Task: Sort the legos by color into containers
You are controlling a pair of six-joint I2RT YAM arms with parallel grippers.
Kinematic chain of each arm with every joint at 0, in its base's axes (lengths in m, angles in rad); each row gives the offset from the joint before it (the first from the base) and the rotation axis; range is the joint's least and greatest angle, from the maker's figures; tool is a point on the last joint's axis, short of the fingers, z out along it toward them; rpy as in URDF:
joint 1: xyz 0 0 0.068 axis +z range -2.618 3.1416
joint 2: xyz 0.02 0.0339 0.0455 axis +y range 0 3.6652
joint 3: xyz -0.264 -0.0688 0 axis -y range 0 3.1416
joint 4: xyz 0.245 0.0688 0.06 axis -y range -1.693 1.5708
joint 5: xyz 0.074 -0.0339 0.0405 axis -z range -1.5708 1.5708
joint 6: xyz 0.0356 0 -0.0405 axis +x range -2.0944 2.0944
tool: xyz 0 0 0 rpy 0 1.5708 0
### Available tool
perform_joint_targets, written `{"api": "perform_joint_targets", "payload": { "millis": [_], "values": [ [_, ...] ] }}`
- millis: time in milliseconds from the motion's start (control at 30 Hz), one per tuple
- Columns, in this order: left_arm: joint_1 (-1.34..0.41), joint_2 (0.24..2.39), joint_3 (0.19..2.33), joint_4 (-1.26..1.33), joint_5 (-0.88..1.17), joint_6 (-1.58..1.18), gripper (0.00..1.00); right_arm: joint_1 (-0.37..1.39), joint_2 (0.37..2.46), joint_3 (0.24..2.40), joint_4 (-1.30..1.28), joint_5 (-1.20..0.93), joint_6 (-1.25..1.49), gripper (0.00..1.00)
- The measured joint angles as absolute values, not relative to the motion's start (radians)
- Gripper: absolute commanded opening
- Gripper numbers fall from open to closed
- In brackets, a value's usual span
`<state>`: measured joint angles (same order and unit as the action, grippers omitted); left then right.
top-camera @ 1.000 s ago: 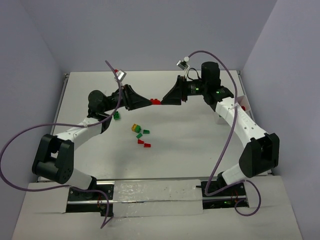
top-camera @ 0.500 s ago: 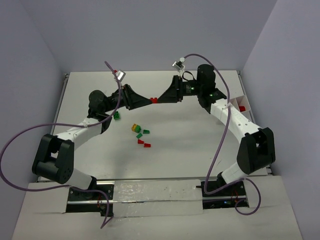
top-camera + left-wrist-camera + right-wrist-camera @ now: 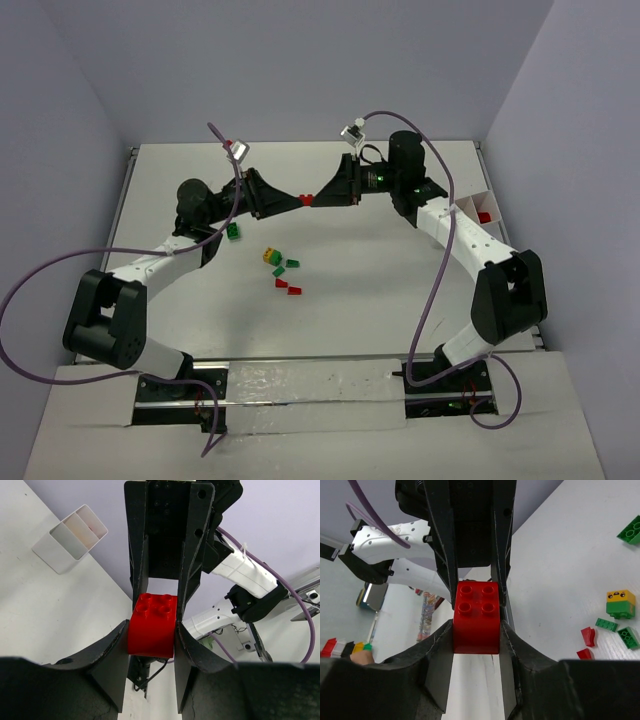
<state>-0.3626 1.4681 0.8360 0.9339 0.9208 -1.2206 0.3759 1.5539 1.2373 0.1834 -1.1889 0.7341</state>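
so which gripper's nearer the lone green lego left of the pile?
Left. The green lego lies just behind the left gripper, beside its wrist. The right gripper is farther, across the red lego both grippers clamp.

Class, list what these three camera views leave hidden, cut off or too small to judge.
Red plastic brick: side faces covered by fingers of left gripper and right gripper, both wrist views.
White three-compartment plastic tray: floors hidden by its walls, left wrist view.
Green plastic brick: cut off by the right edge, right wrist view.
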Motion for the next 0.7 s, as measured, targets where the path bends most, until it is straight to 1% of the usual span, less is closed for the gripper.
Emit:
{"api": "perform_joint_targets", "payload": {
  "millis": [33, 67, 133, 167, 200, 233, 300, 333, 400, 500, 600, 700],
  "values": [
    [-0.363, 1.468, 0.836, 0.930, 0.920, -1.217, 0.02, 0.376, 1.554, 1.237, 0.182, -1.188, 0.730, 0.14],
    [-0.363, 1.468, 0.836, 0.926, 0.921, -1.212, 0.07, 0.376, 1.554, 1.237, 0.179, -1.188, 0.726, 0.10],
    [-0.363, 1.465, 0.837, 0.899, 0.921, -1.190, 0.27, 0.375, 1.554, 1.237, 0.166, -1.186, 0.712, 0.00],
    [-0.363, 1.462, 0.840, 0.881, 0.923, -1.178, 0.46, 0.372, 1.554, 1.237, 0.157, -1.185, 0.703, 0.00],
    [-0.363, 1.459, 0.846, 0.851, 0.925, -1.162, 0.60, 0.366, 1.554, 1.237, 0.145, -1.185, 0.691, 0.00],
    [-0.364, 1.455, 0.856, 0.814, 0.927, -1.139, 0.61, 0.363, 1.554, 1.237, 0.132, -1.186, 0.675, 0.00],
    [-0.359, 1.446, 0.874, 0.721, 0.921, -1.073, 0.97, 0.347, 1.552, 1.245, 0.070, -1.190, 0.629, 0.00],
    [-0.353, 1.442, 0.880, 0.673, 0.916, -1.049, 0.99, 0.337, 1.550, 1.249, 0.037, -1.195, 0.609, 0.00],
    [-0.335, 1.438, 0.900, 0.548, 0.901, -0.956, 0.99, 0.290, 1.553, 1.310, -0.132, -1.191, 0.485, 0.00],
    [-0.307, 1.438, 0.962, 0.306, 0.846, -0.783, 0.99, 0.181, 1.581, 1.514, -0.474, -1.117, 0.225, 0.00],
    [-0.297, 1.428, 1.029, 0.107, 0.769, -0.614, 0.99, 0.084, 1.607, 1.726, -0.739, -0.982, -0.046, 0.00],
    [-0.299, 1.414, 1.096, -0.068, 0.690, -0.464, 0.99, 0.038, 1.605, 1.815, -0.953, -0.781, -0.259, 0.00]
  ]
}}
